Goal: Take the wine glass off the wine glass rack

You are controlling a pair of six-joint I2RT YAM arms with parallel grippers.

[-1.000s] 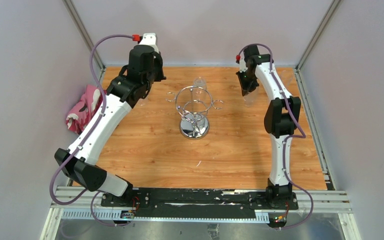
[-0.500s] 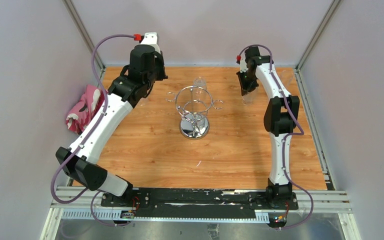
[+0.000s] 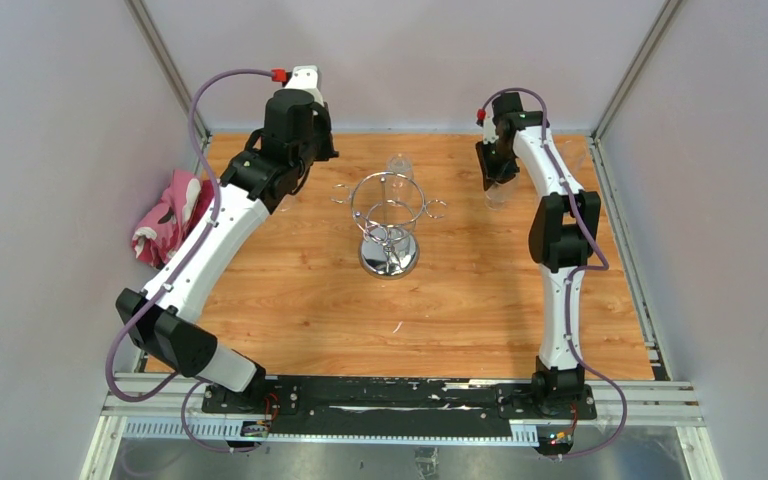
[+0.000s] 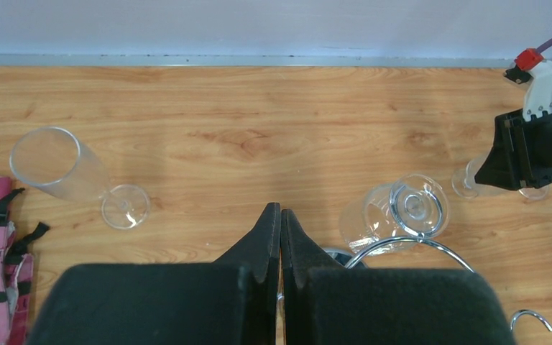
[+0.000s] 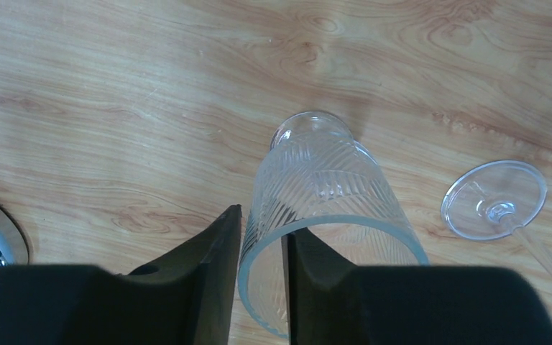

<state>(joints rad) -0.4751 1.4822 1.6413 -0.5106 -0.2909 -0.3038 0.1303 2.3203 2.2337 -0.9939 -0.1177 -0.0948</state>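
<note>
Wine glass [image 4: 384, 215] hangs on the far side of the rack [image 3: 389, 258], foot caught in a wire loop, bowl hanging straight down, so not off yet. Left pincer [image 4: 280, 230] is pressed together w/ nothing in it, hovering near that glass. Right pincer [image 5: 262, 231] is open around the rim of a ribbed glass [image 5: 320, 180], one finger inside & one outside, over the tabletop [image 3: 300, 300] right of the rack. Can't tell if its base touches down.

Risks, as I judge them:
- **Closed left pincer:** it can't take the stem like this, so coming in now would only knock the glass or the rack.
- **Foot in the loop:** it has to slide out sideways. A straight pull prob. tips the whole rack, which is light wire on a small base.
- **Rim pinch on the right:** contact is thin, and slick glass may slip or swing.
- **Loose glasses:** a flute [image 4: 57, 169] stands upright near the left arm, & another stemmed glass [image 5: 494, 199] stands beside the ribbed one. Both are round and can tip if bumped.

Materials:
- **Glasses:** all clear, hard & smooth; the ribbed one has a herringbone pattern.
- **Rack:** shiny chrome wire w/ a mirrored dome base.
- **Tabletop:** smooth wood grain.
- **Pink cloth [image 3: 168, 215]:** patterned, soft & crumpled, at the left edge.
</note>
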